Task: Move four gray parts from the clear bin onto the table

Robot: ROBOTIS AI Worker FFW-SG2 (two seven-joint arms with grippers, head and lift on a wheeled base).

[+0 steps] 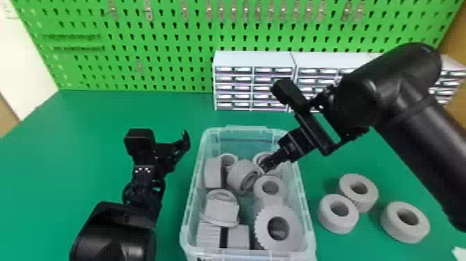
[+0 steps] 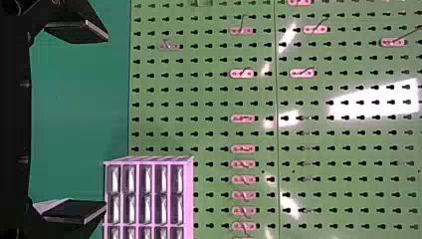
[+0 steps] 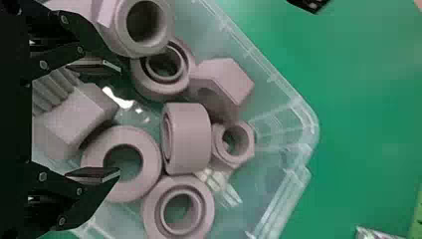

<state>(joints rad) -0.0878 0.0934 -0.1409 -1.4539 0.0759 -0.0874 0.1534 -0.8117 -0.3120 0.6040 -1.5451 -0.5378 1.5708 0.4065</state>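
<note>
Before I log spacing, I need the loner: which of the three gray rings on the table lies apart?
The right ring in the head view lies alone; the left ring nearest the clear bin and the back ring lie close together.

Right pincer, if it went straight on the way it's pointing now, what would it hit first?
Most likely the gray ring lying on its side in the clear bin, just ahead of the right pincer, though depth is unclear and a neighboring part could come first.
</note>
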